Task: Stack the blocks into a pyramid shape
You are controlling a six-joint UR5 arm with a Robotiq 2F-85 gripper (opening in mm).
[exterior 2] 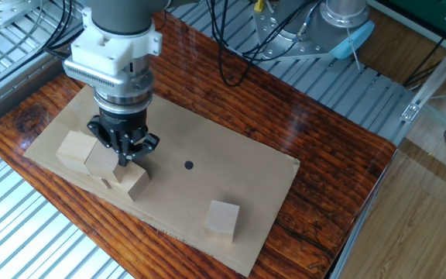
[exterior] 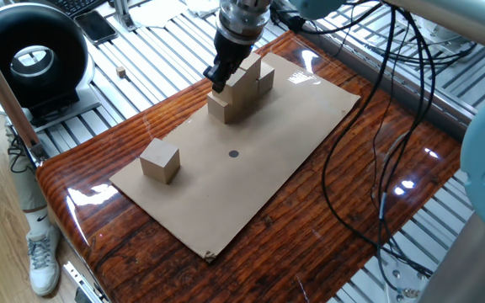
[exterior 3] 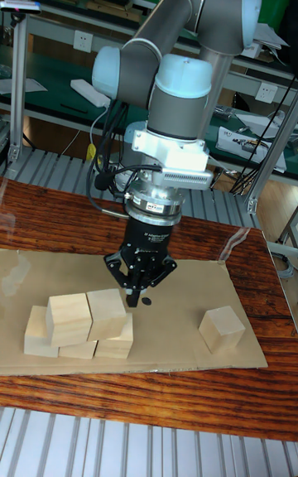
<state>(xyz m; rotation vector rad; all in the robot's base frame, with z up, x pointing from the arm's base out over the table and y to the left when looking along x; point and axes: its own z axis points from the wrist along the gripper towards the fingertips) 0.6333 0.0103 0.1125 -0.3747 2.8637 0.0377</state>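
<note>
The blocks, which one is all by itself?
The lone block on the cardboard sheet, away from the gripper. The other blocks touch in a two-layer pile.

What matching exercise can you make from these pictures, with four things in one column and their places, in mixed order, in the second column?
Column one:
1. gripper
2. lone block
3. black dot
4. cardboard sheet

Column two:
A. spread on the wooden table, under the blocks
B. printed on the cardboard, between the pile and the lone block
C. low, close beside the pile's upper blocks
D. standing by itself, away from the pile

Pairs: 1-C, 2-D, 3-B, 4-A
</note>
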